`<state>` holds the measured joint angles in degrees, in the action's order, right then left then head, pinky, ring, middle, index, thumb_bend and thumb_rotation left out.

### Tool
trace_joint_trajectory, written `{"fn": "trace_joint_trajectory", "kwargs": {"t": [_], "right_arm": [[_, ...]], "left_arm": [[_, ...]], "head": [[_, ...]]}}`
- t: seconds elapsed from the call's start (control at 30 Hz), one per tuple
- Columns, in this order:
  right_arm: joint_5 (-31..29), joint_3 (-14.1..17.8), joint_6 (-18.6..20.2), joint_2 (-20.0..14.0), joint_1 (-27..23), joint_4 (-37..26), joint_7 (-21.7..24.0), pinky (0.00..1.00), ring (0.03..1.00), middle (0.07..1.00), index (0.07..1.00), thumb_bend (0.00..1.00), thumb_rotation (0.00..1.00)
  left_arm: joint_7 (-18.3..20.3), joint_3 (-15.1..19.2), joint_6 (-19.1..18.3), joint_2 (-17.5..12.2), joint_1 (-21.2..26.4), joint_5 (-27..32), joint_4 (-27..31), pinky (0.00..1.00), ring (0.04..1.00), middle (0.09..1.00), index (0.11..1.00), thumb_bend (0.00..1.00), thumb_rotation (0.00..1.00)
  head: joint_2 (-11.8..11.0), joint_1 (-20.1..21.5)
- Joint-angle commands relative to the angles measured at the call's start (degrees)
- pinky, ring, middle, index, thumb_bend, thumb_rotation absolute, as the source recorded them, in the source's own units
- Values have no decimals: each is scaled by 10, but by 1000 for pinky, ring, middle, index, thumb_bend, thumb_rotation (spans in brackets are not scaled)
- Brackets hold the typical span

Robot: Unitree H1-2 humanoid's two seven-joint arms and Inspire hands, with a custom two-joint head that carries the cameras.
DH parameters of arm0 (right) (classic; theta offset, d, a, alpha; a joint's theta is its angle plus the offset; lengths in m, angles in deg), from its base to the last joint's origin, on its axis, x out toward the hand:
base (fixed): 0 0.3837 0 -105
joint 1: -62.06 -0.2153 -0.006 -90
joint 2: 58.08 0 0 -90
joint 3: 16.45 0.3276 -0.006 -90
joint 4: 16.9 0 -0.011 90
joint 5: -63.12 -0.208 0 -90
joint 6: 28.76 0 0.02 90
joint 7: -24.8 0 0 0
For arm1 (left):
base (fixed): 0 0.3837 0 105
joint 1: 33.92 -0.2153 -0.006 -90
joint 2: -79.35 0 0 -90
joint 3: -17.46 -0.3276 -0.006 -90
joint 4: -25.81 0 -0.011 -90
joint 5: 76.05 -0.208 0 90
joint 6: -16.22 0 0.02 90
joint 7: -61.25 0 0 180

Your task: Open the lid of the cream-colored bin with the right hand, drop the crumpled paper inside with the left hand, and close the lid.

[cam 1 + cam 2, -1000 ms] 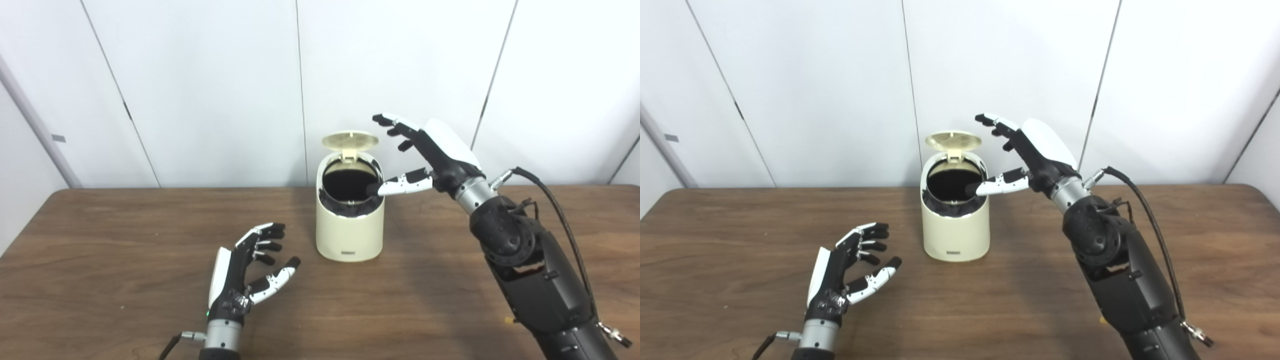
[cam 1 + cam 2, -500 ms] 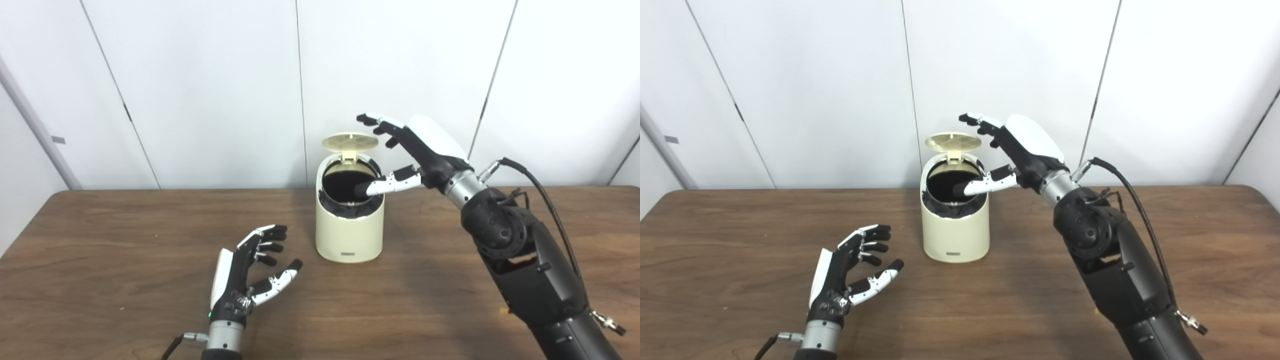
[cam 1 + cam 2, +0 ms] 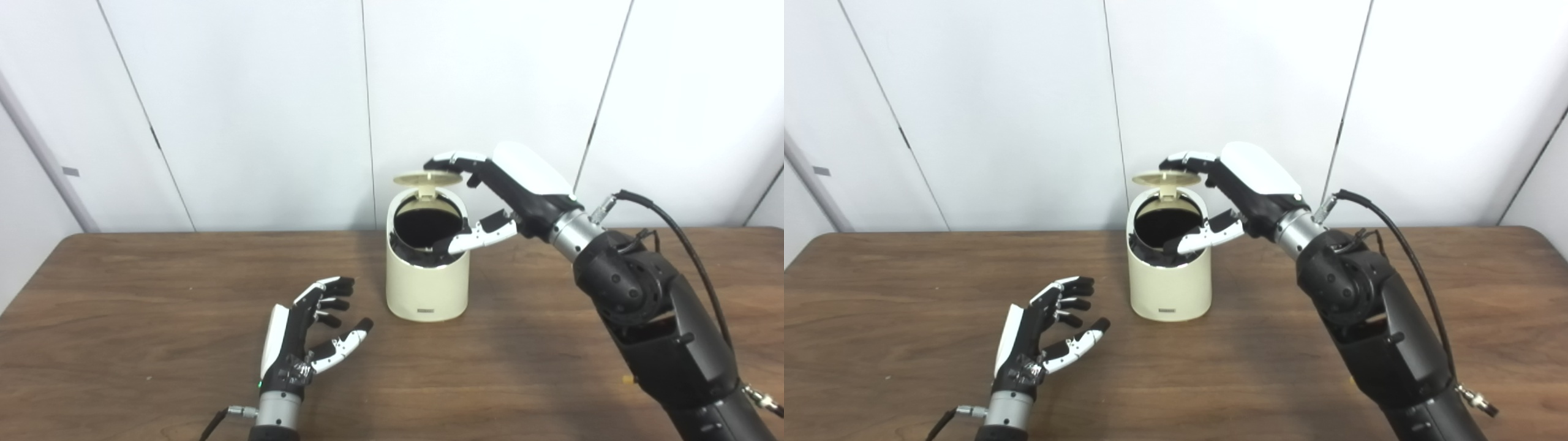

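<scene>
While the lid (image 3: 427, 178) stands raised over the cream-colored bin (image 3: 427, 282):
Right hand (image 3: 502, 190): fingers spread, holding nothing, fingertips above the lid.
Left hand (image 3: 303, 334): empty, fingers apart, low over the worktop (image 3: 153, 318).
Bin: mid-worktop, interior dark.

Cream-colored bin (image 3: 427, 285) with matching cream lid (image 3: 427, 178) and black interior, on a dark brown wood-grain surface (image 3: 153, 306); left robot hand (image 3: 309, 334) and right robot hand (image 3: 508, 190) black with white panels; white wall panels (image 3: 245, 92) behind.
</scene>
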<state>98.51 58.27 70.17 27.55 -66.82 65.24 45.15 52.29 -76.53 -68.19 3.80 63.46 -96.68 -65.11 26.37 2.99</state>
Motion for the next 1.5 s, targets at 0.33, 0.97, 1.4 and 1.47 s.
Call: {"fn": "trace_joint_trajectory", "kwargs": {"t": [0.33,0.97,1.4,1.47], "right_arm": [[11,4,-11,-16,-9,-15,4,725,817,700,685,723,436],[35,-34,-29,-14,-14,-4,36,813,847,702,697,696,447],[34,-45,-37,-12,-8,-5,48,792,846,700,699,702,416],[34,-46,-37,-12,-8,-8,50,794,840,697,699,704,407]], "left_arm": [[-1,-3,0,4,19,-1,31,549,649,712,722,618,118],[-8,-11,-4,10,19,-10,31,549,654,712,716,626,145],[-8,-11,-12,11,20,-11,37,550,658,714,716,626,140],[-8,-10,-13,12,20,-11,38,545,654,714,717,633,154]], "head": [[10,-5],[24,-18],[36,-23],[38,-22]]}}
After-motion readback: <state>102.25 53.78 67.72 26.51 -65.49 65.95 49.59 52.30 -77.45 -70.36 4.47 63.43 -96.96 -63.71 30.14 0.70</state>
